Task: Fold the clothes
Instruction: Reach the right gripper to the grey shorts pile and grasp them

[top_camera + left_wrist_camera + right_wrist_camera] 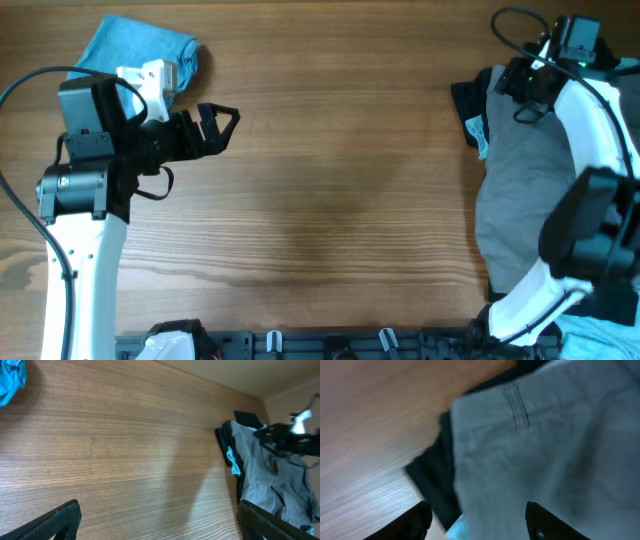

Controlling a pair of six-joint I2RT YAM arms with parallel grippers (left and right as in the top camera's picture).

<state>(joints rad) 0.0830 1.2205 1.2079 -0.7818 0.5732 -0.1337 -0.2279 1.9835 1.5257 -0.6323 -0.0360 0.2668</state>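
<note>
Fingers on my left arm (222, 114) are spread wide. The left wrist view shows one black tip low at the left (57, 519) and the other low at the right, with bare wood between them and nothing held. They sit over the left part of the brown wood-grain desk (340, 180), pointing toward its centre. A folded light-blue cloth garment (140, 50) lies just behind them at the far left corner and shows in the left wrist view as a blue patch at the top left (10, 380). My right fingers (417, 519) are also spread apart. Both dark tips show at the bottom of the blurred right wrist view, and grey cloth fills the gap between them. I cannot tell whether they touch the fabric. The pair of grey cotton shorts (520, 190) lies crumpled at the right edge of the desk, under my right arm and well apart from the left fingers. A belt loop (517, 405) is visible on the grey fabric. The shorts rest on a black fabric garment (465, 100), whose edge sticks out on the side toward the desk centre (435, 475). A small piece of light-blue fabric (478, 135) shows at the same edge, between the black and the grey.
</note>
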